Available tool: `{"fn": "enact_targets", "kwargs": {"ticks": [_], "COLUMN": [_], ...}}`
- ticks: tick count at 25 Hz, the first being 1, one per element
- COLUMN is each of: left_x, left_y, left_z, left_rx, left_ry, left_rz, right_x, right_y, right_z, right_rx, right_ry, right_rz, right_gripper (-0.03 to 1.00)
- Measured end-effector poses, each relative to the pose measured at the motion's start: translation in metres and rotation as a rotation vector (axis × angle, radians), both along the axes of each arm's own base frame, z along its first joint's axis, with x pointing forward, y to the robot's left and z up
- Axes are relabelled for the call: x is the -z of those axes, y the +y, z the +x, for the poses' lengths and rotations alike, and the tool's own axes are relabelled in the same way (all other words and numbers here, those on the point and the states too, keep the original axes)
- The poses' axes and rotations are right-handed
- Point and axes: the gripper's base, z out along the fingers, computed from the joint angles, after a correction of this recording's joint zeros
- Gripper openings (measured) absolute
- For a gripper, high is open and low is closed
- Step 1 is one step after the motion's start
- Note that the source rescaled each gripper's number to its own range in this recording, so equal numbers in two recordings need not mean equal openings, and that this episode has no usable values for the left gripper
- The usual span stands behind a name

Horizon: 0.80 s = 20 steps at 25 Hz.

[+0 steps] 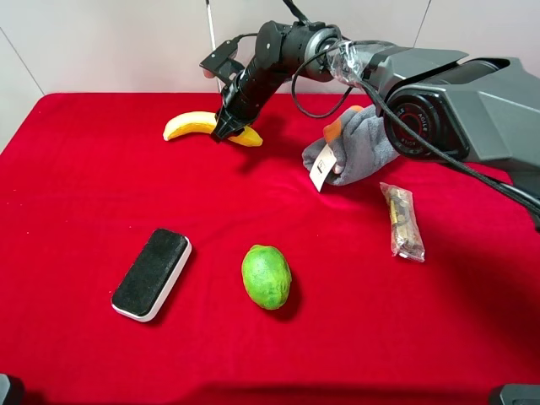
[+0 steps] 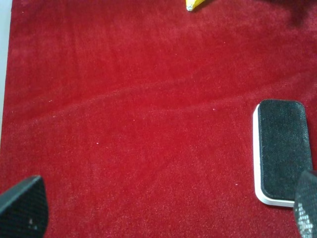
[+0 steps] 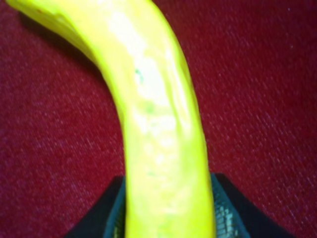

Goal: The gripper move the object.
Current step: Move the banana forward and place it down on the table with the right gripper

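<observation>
The yellow banana (image 1: 190, 124) lies at the far side of the red cloth, left of the middle. My right gripper (image 1: 229, 128) reaches across to it and its black jaws sit on the banana's right half. In the right wrist view the banana (image 3: 158, 124) fills the frame and runs between the two black fingers (image 3: 230, 215), which press on both its sides. My left gripper (image 2: 163, 213) is open and empty over bare red cloth, with its fingertips (image 2: 22, 208) far apart. The banana's tip (image 2: 194, 4) shows at the edge of the left wrist view.
A black-topped white eraser block (image 1: 152, 272) (image 2: 283, 148) lies front left and a round green fruit (image 1: 267, 276) front middle. A grey cloth with a white tag (image 1: 359, 143) and a clear packet (image 1: 403, 221) lie on the right, under the right arm.
</observation>
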Motion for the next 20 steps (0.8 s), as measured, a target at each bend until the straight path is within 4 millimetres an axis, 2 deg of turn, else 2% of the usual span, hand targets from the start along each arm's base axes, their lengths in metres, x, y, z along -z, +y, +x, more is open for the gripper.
{"fn": "enact_targets", "kwargs": {"ticks": [11, 20], "left_x": [0.0, 0.0], "left_y": [0.0, 0.0], "left_z": [0.0, 0.0], "left_rx": [0.0, 0.0], "left_ry": [0.0, 0.0], "left_rz": [0.0, 0.0], "right_x": [-0.005, -0.054], "right_y": [0.0, -0.003], "right_z": [0.0, -0.003], "right_rx": [0.005, 0.006], "right_ry": [-0.007, -0.021], "right_rz": [0.006, 0.01], "right_gripper": [0.0, 0.0]}}
